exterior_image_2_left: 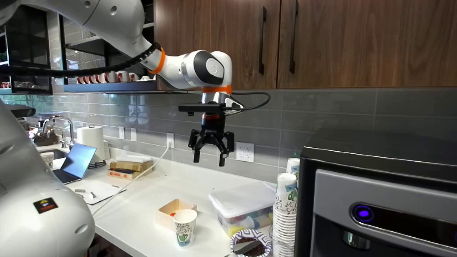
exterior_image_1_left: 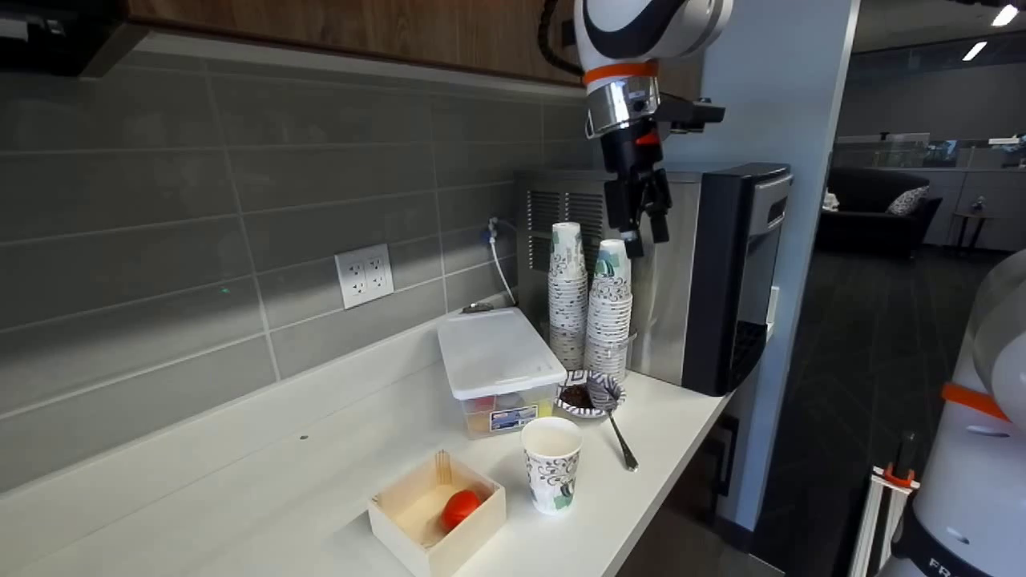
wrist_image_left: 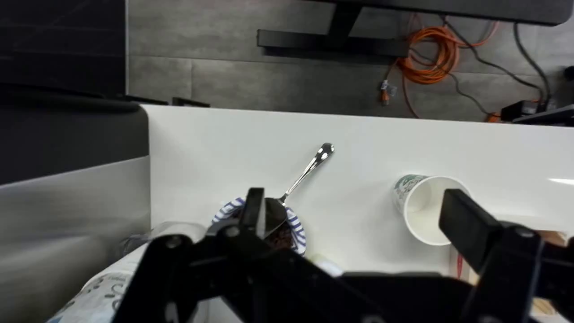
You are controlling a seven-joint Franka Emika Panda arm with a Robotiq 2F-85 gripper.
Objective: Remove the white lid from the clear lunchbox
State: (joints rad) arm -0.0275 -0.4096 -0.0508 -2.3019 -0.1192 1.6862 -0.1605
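- The letters "FR" [exterior_image_1_left: 938,567] were legible on the dark band [exterior_image_1_left: 912,543] of the white robot arm [exterior_image_1_left: 958,481], cut off at the view's lower edge.
- A blue-and-white label [exterior_image_1_left: 513,417] stood on the clear lunchbox [exterior_image_1_left: 478,423], its print too small to read.
- A black sticker [exterior_image_2_left: 45,205] with red and yellow marks sat on the arm, unreadable.

On the worktop [exterior_image_1_left: 272,497] I count one lunchbox [exterior_image_1_left: 513,410], one lid [exterior_image_1_left: 497,349], one tray [exterior_image_1_left: 473,535], one red thing [exterior_image_1_left: 461,509], one bowl [exterior_image_2_left: 250,233], one spoon [wrist_image_left: 309,167], one laptop [exterior_image_2_left: 78,160] and one paper roll [exterior_image_2_left: 91,142]. The cup stacks [exterior_image_1_left: 567,308] are two, and there are also two single cups [exterior_image_2_left: 185,232] [exterior_image_2_left: 47,159].
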